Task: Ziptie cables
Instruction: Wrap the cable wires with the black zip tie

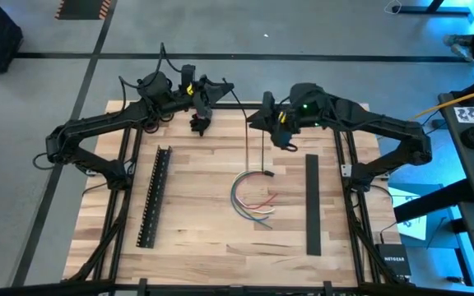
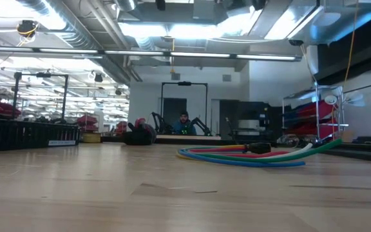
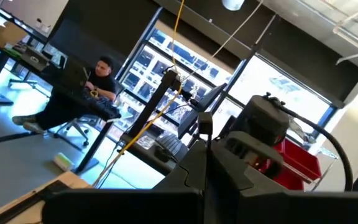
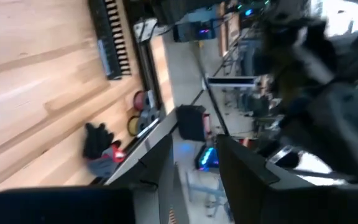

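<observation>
The left gripper [image 1: 197, 123] is held up in the air over the far edge of the table [image 1: 196, 247], and its jaws are shut tight. Whether anything is pinched between them cannot be told. The right gripper [image 1: 286, 140] is also held up near the far edge, toward the middle. In its own wrist view the two dark fingers [image 4: 166, 168] are seen with a gap between them, and nothing can be made out in that gap. A thin dark zip-tie strip [image 1: 248, 136] is seen running from between the two grippers down toward the cables, but who holds it cannot be told.

The cables [image 1: 253, 201] are lying flat near the middle of the table, curled in a loose loop, with their black end [image 1: 262, 173] toward the arms. No tie is seen around them. A long black slotted bar [image 1: 155, 197] is laid to their left, and a flat dark strip [image 1: 312, 204] to their right.

So the job looks only just begun. The tie must be wrapped around the cables and pulled tight.
</observation>
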`<state>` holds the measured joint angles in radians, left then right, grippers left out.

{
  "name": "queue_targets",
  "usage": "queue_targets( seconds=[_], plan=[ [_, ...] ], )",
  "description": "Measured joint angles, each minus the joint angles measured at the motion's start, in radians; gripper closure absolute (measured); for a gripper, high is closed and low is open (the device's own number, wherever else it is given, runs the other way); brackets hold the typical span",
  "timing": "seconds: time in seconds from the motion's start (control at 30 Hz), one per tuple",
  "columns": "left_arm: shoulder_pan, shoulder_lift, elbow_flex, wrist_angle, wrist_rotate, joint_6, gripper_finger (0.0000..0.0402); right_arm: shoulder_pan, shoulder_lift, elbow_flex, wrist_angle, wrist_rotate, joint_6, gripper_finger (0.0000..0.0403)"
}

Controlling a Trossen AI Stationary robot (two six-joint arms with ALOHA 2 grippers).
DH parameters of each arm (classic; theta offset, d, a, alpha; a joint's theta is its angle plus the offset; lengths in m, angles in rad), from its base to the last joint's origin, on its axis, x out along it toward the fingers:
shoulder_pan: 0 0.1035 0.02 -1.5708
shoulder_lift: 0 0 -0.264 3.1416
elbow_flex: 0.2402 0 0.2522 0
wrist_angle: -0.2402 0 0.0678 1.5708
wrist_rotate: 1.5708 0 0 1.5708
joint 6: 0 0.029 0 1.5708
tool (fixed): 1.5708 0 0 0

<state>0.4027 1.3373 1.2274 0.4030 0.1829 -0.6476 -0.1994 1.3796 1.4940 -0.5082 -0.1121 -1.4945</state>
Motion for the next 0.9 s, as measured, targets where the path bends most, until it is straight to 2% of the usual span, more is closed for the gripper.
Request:
queue_targets(
  seconds=[0.33, 0.57, 0.9],
  plan=[
    [0.026, 0.000, 0.000, -0.003, 0.024, -0.031, 0.0400, 0.058, 0.000, 0.000, 0.005, 0.066, -0.004, 0.0288],
    [0.039, -0.012, 0.000, -0.003, 0.038, -0.030, 0.0400, 0.068, 0.000, 0.000, -0.048, 0.296, 0.081, 0.0288],
    [0.040, -0.015, 0.000, -0.003, 0.040, -0.023, 0.0400, 0.082, 0.000, 0.000, -0.064, 0.274, 0.099, 0.0288]
  ],
)
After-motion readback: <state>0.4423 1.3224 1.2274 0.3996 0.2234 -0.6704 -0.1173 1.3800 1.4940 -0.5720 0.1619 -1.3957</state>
